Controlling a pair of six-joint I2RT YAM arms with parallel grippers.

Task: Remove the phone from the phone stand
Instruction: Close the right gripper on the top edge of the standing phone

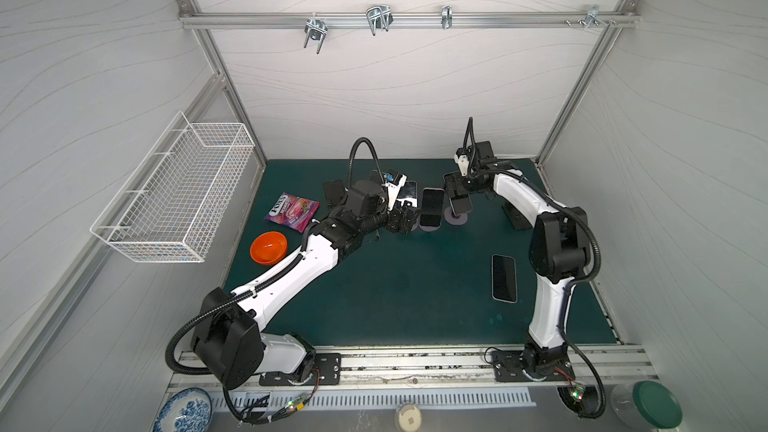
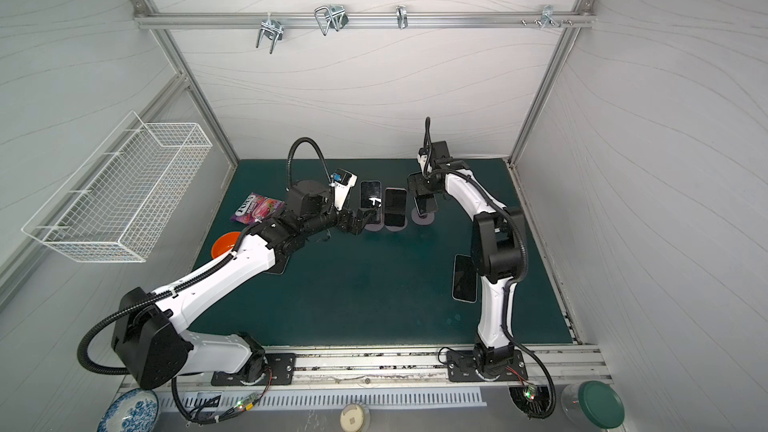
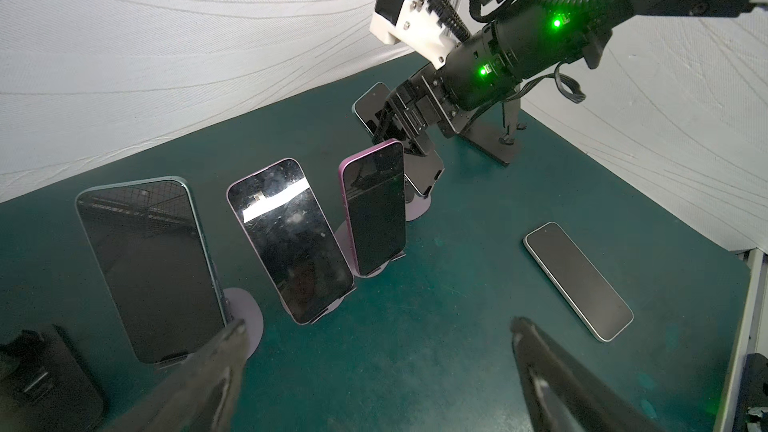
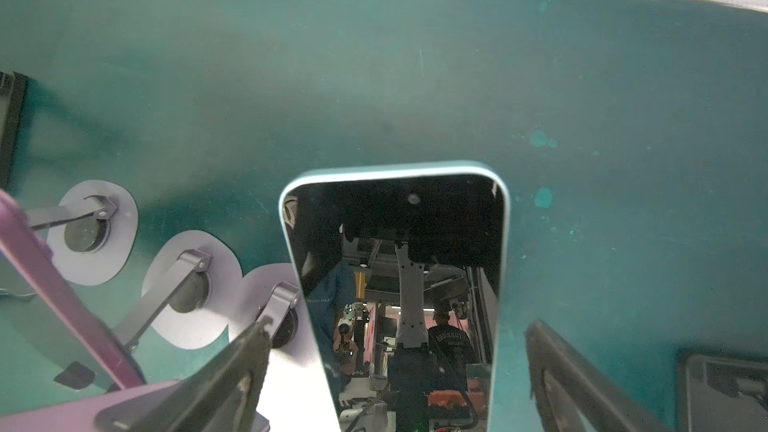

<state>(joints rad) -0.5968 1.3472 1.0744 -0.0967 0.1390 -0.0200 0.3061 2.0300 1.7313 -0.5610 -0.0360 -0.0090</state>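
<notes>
Phone [image 4: 395, 243] leans on its stand [image 4: 283, 297], framed by the right claw [image 4: 399, 326], jaws wide and clear of its edges, probably lined up to pinch them; left claw [image 3: 376, 324] hangs wide and empty.

phone [image 4: 395, 284]: lower end cut off; orange bowl [image 2: 222, 245]: half behind left arm [image 2: 226, 278]

The left arm [image 1: 291, 272] is stretching low and long toward the centre, its left gripper [image 1: 404, 222] pointing nearly level with jaws spread wide, while the right arm [image 1: 547, 309] is standing sharply folded, its right gripper [image 1: 457, 198] tilting downward, jaws likewise parted.
</notes>
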